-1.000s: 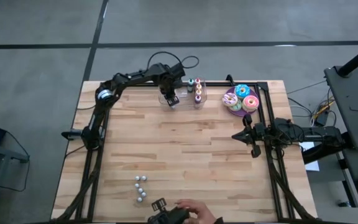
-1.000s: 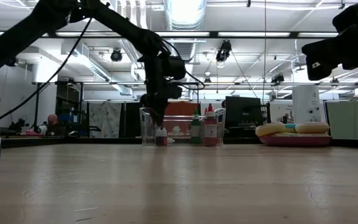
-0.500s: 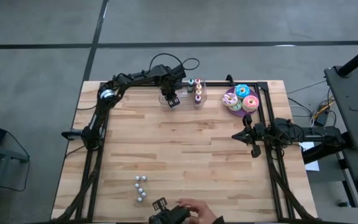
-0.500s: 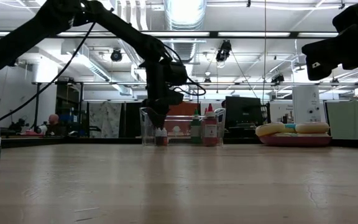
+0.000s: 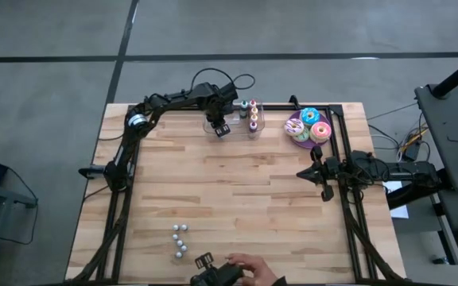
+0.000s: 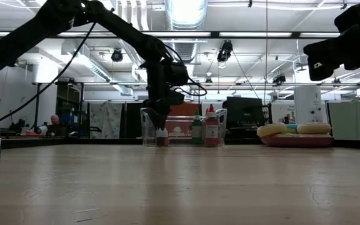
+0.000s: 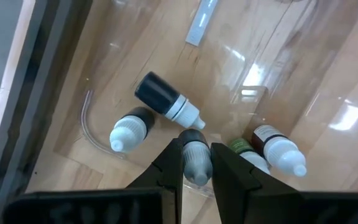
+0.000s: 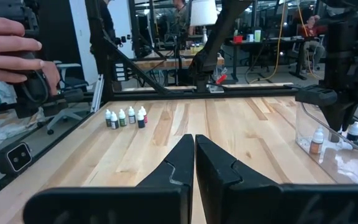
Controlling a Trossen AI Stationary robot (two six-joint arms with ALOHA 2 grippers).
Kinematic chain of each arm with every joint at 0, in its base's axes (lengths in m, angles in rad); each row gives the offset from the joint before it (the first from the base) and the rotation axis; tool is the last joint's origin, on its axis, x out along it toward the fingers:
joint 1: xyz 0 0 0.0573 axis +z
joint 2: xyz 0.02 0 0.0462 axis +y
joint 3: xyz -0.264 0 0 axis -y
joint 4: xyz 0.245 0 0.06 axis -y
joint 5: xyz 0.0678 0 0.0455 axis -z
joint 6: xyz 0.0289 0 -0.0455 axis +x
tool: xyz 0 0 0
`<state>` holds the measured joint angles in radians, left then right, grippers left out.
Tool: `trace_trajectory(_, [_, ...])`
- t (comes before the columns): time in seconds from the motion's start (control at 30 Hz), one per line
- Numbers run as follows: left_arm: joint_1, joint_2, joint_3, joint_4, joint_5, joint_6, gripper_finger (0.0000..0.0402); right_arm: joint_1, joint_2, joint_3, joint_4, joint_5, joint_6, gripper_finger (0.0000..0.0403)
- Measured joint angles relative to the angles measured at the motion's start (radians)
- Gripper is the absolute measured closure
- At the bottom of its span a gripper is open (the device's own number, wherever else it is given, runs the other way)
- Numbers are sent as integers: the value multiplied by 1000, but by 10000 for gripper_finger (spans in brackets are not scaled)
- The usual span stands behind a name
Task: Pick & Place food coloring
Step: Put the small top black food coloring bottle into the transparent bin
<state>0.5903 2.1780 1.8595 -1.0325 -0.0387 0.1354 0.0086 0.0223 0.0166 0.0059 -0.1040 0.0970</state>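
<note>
The food coloring bottle [image 7: 196, 158] being handled is a tiny dropper bottle with a dark body and a pale cap. It sits upright inside the clear container [image 5: 237, 129], near the container's left end. In the low view this bottle [image 6: 162, 137] is down at the container's floor; whether it touches the floor cannot be told. The left gripper [image 7: 196, 163] reaches into the container from above, and its 2 fingers [image 7: 169, 165] are clamped on the bottle's sides.

4 more food coloring bottles share the container. 1 dark bottle [image 7: 166, 102] lies on its side just beside the held one, and 1 white-capped bottle [image 7: 131, 129] stands near it. A green-labelled bottle [image 7: 244, 152] and a brown one [image 7: 278, 149] stand together on the held bottle's other side.

Just right of the container, a purple plate [image 5: 293, 125] carries frosted doughnuts [image 5: 310, 117]. The right gripper [image 5: 302, 172] hangs with its jaws pressed together and empty, well apart from the container, to its right and nearer the front. Far from the container, by the table's front edge, stands a row of 6 small bottles [image 8: 124, 117]. Beyond them a person's hand [image 5: 249, 268] rests on a dark device [image 5: 213, 276].
</note>
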Motion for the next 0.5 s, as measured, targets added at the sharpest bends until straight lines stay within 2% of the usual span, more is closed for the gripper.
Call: trace_trajectory(0.5, [0,-1,-13,1,5,10,362,0,0,0,0,0,0,394])
